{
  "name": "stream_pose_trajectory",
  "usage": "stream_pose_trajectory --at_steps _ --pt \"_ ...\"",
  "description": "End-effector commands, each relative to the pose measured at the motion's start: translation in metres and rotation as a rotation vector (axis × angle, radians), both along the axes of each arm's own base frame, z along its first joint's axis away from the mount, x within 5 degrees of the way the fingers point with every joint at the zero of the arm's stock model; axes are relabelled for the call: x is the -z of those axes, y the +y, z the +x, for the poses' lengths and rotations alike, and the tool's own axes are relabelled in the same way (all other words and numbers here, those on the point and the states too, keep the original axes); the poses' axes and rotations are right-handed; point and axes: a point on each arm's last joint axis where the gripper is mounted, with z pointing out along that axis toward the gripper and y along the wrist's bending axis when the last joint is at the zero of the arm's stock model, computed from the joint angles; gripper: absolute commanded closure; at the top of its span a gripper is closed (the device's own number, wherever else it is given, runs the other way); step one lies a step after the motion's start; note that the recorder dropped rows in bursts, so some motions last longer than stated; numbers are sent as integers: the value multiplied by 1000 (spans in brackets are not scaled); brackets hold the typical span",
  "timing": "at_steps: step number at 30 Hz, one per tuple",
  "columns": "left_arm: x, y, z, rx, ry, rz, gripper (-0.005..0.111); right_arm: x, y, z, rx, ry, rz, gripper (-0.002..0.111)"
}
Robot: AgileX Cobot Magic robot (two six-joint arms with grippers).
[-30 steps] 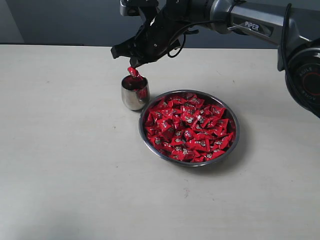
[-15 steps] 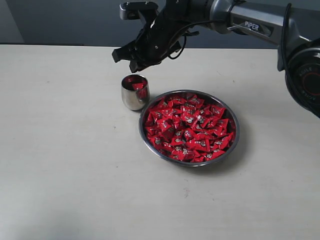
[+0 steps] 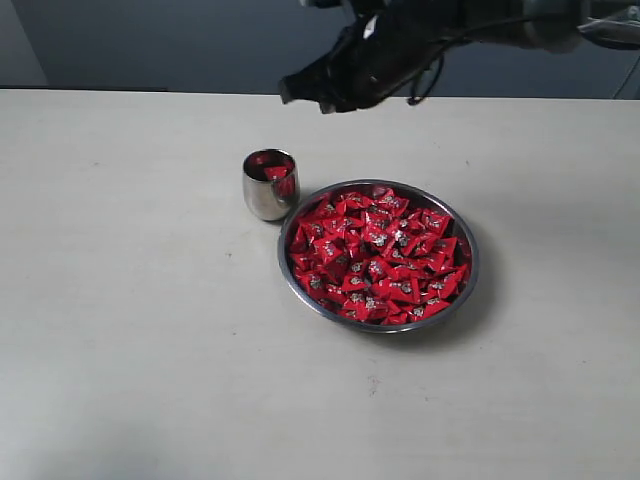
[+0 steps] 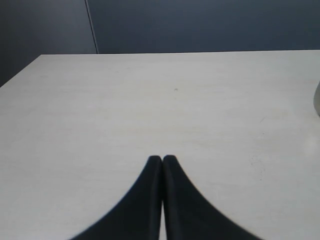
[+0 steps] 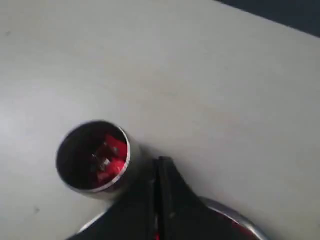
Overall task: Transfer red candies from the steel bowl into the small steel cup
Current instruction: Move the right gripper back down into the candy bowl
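Observation:
The steel bowl (image 3: 477, 260), heaped with red candies (image 3: 375, 255), sits mid-table. Just to its left stands the small steel cup (image 3: 266, 198), upright, with red candies (image 3: 277, 172) inside. My right gripper (image 3: 305, 100) hangs above the table behind the cup and bowl, shut, with nothing between its fingers. In the right wrist view its tips (image 5: 159, 161) lie beside the cup (image 5: 134, 165), whose candies (image 5: 111, 155) show, and the bowl's rim (image 5: 235, 217) peeks out behind them. My left gripper (image 4: 162, 159) is shut and empty over bare table.
The pale table (image 3: 120, 330) spreads wide around the bowl and cup. A dark wall (image 3: 150, 40) runs behind its far edge.
A second ago my right gripper held a red candy over the cup. It let go, the candy landed in the cup, and the gripper shut again, rising and shifting right.

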Motion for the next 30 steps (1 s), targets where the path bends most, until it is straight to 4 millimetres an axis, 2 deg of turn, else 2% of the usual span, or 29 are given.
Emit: stream_pose_trajectory --at_steps 1,4,6,14,17,21,25,30 --pt "0 0 0 5 -12 -5 106 12 -47 -15 92 -21 -4 109" --pt "0 0 0 5 -12 -5 106 21 -70 -27 134 -10 -16 109" --pt "0 0 0 5 -12 -5 106 27 -79 -36 143 11 -30 109" --pt "0 0 0 5 -12 -5 106 39 -86 -52 124 138 -94 109" --pt "0 0 0 5 -12 -5 106 38 -78 -55 124 147 -58 109" --pt "0 0 0 5 -12 -5 106 40 -57 -65 70 146 -14 109" --pt "0 0 0 5 -12 -5 106 51 -44 -72 45 177 -20 109" --pt "0 0 0 5 -12 -5 106 67 -40 -75 65 278 -20 109"
